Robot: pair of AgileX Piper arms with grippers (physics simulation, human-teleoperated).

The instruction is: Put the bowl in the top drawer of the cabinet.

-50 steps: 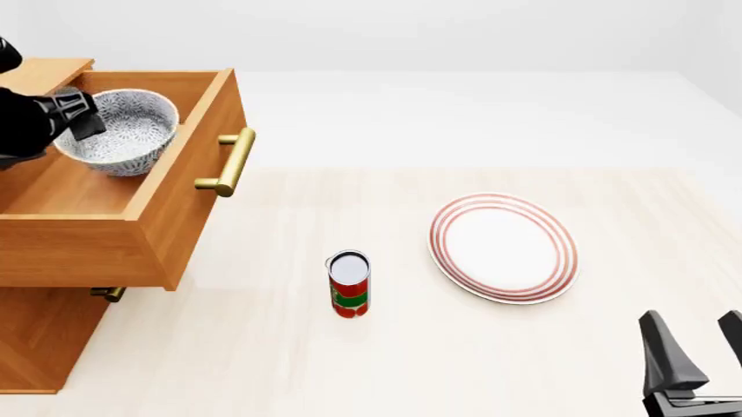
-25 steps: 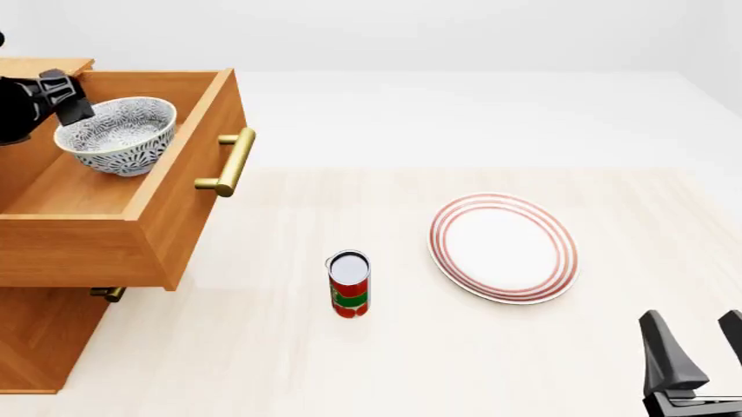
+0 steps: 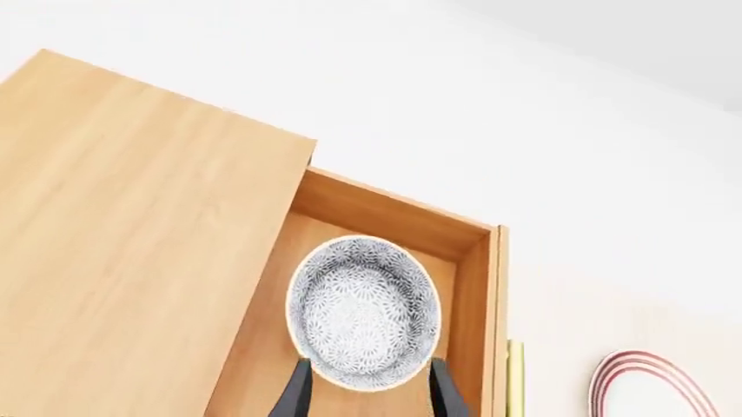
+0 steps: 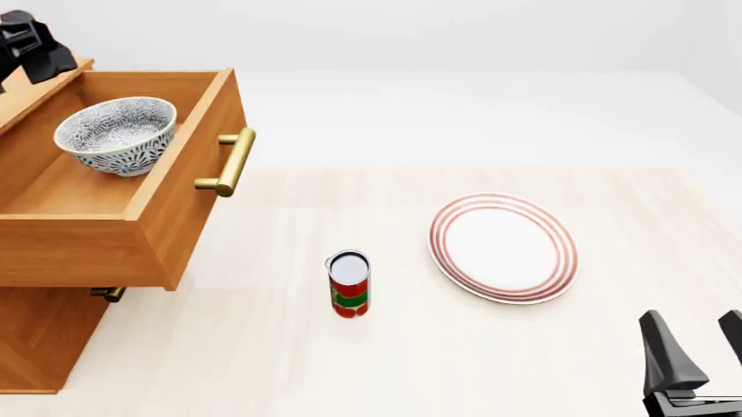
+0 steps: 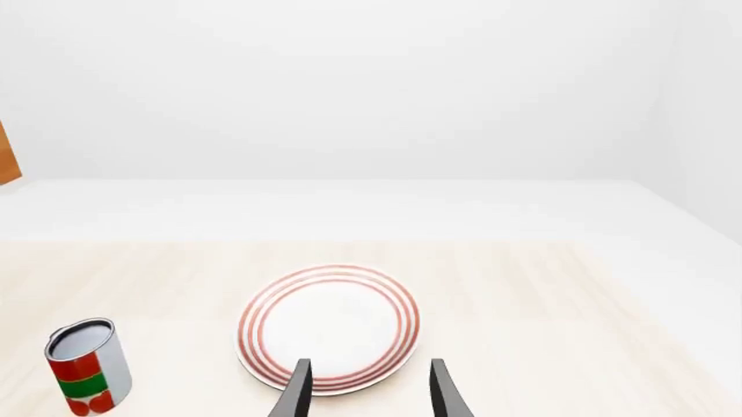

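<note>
The speckled bowl (image 4: 116,135) (image 3: 363,313) rests upright inside the pulled-out top drawer (image 4: 174,217) (image 3: 470,239) of the orange-brown cabinet (image 4: 35,339) (image 3: 128,243). My left gripper (image 4: 33,48) (image 3: 368,395) is high above the cabinet's top at the far left, open and holding nothing, well clear of the bowl. The left wrist view looks straight down on the bowl between the two fingertips. My right gripper (image 4: 693,352) (image 5: 368,391) stands open and unloaded at the table's near right corner.
A flat white plate (image 4: 503,248) (image 5: 329,326) with red rings lies right of centre. A red and green can (image 4: 347,284) (image 5: 86,367) stands upright between drawer and plate. The drawer's brass handle (image 4: 232,162) juts toward the table; a lower drawer's handle (image 4: 108,294) peeks out beneath.
The left gripper let go of the bowl's rim and rose up and away to the far left. The bowl settled level in the drawer. The right arm stayed still.
</note>
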